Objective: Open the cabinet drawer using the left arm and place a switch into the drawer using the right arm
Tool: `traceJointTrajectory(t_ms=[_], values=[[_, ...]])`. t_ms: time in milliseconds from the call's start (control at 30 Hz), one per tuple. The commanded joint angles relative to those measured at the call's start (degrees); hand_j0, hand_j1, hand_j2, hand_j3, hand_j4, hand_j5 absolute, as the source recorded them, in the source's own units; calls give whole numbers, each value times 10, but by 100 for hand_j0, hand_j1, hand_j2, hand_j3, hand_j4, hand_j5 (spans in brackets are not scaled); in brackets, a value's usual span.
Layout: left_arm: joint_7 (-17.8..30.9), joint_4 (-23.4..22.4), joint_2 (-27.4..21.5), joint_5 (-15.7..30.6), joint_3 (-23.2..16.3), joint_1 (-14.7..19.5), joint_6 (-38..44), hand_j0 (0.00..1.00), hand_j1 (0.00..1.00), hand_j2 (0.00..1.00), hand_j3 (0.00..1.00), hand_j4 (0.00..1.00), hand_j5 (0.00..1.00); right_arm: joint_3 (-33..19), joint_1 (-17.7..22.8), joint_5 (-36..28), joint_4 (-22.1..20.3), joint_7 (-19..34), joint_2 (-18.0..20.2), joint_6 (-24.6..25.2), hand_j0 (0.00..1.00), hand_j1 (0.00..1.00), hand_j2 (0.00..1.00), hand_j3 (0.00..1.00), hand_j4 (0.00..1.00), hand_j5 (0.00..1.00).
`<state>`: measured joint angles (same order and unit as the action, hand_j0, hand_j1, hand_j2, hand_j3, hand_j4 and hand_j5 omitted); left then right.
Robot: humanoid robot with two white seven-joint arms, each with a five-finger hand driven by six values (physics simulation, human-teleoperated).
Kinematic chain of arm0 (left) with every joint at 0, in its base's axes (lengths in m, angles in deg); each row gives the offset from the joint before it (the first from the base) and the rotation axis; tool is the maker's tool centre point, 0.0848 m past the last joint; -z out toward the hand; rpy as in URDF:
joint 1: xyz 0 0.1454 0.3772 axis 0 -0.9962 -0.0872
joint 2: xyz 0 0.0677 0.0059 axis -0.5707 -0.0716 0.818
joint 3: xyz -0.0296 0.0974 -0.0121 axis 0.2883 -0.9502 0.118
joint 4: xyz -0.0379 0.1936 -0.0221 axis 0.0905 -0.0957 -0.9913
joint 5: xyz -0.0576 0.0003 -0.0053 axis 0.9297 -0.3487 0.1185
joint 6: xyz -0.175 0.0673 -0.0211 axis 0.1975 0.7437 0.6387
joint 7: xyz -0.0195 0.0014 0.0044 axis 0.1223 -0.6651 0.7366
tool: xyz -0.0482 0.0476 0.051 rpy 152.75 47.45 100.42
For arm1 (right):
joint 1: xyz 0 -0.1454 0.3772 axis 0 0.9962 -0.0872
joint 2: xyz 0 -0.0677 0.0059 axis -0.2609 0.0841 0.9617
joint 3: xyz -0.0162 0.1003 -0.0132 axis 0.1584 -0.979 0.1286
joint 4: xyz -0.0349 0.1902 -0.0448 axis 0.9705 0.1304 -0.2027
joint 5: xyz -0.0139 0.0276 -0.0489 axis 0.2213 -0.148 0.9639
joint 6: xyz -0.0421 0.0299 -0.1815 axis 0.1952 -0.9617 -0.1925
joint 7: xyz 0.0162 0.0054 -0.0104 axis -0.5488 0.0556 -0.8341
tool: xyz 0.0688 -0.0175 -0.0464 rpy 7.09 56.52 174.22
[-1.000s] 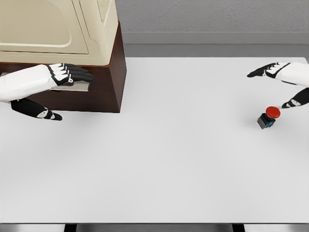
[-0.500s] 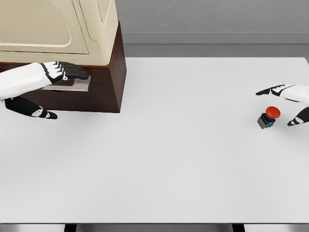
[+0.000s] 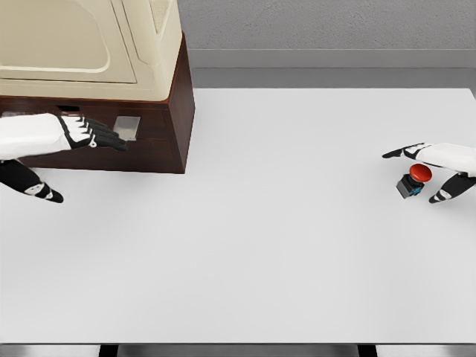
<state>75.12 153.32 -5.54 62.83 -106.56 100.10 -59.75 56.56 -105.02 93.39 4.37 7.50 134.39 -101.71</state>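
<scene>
The switch (image 3: 411, 182), a black box with a red round button, lies on the white table (image 3: 282, 223) near its right edge. My right hand (image 3: 421, 165) hovers just over it with fingers spread, index behind it and thumb to its right, not closed on it. The brown cabinet (image 3: 167, 126) with a cream top stands at the back left. Its drawer front carries a pale grey handle (image 3: 128, 127). My left hand (image 3: 93, 134) reaches in from the left in front of the drawer, fingers stretched out flat, tips just below the handle's right end, holding nothing.
A cream-coloured appliance body (image 3: 89, 44) sits on top of the cabinet and overhangs the drawer. A grey wall (image 3: 327, 30) runs behind the table's far edge. The table's front edge lies near the bottom of the picture.
The left hand has slid left and down, still covering most of the handle. The right hand has dropped from behind the switch to straddle it.
</scene>
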Motion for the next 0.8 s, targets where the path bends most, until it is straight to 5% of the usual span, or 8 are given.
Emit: traceJointTrajectory(t_ms=[0,133,233,467,767], values=[[34,0,2,28,2,3,1,100,100,100,100,100,100,0,0,-3,-8,0,4,-5,96,96,96,96,96,96],[34,0,19,35,2,27,7,100,100,100,100,100,100,0,-4,-2,-3,0,4,-3,86,86,86,86,86,86],[34,-1,53,36,4,45,86,100,100,100,100,100,100,0,-4,-1,-1,0,4,-4,82,82,82,82,82,82],[34,-1,33,107,3,45,154,100,100,100,100,100,100,-1,-3,9,3,0,5,-5,78,78,78,78,78,78],[31,-3,12,118,-2,31,253,100,100,100,100,100,100,-1,-2,9,7,0,6,-5,69,69,69,69,69,69]])
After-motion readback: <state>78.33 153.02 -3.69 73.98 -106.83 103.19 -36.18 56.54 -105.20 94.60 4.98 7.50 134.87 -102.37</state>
